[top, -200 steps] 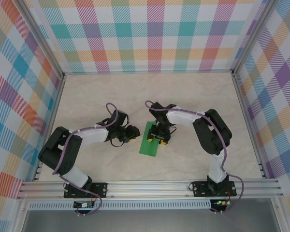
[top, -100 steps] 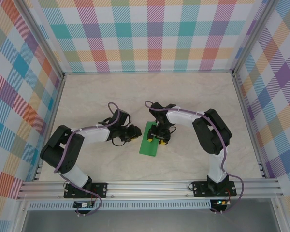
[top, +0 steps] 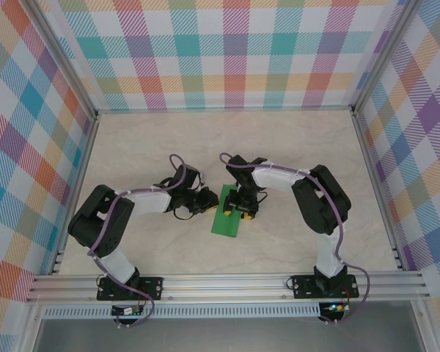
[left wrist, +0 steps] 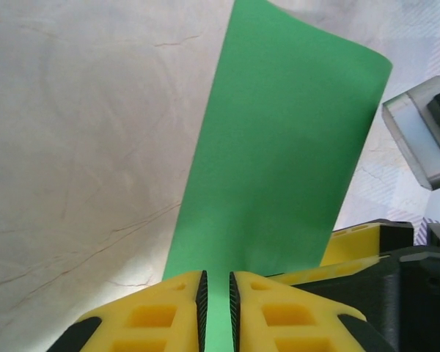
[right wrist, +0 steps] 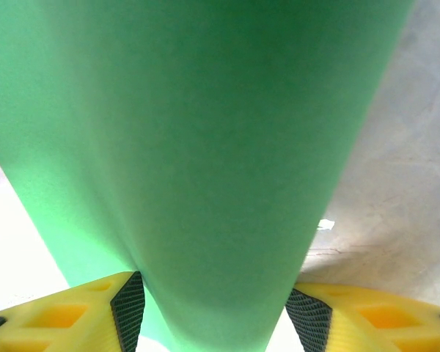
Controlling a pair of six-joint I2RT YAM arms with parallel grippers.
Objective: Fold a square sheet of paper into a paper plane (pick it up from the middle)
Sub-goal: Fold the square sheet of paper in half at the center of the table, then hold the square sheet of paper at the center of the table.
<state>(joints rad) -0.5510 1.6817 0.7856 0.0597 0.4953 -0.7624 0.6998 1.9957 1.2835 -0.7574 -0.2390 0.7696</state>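
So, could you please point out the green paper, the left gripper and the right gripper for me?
green paper [left wrist: 279, 154], left wrist view, middle of the upright sheet.
left gripper [left wrist: 217, 308], left wrist view, between its yellow fingertips.
right gripper [right wrist: 216, 308], right wrist view, between its fingertips, the paper there.

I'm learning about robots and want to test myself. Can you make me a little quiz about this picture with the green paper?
1. True or false: the green paper lies on the table between the two arms.
2. Which gripper has its fingers narrowly spaced around the paper's edge? A) left gripper B) right gripper C) neither
3. Fill in: seen from its own wrist camera, the right gripper's yellow fingers stand ____ apart, on either side of the paper.

Key
1. True.
2. A.
3. Wide; the paper spans the gap between them.
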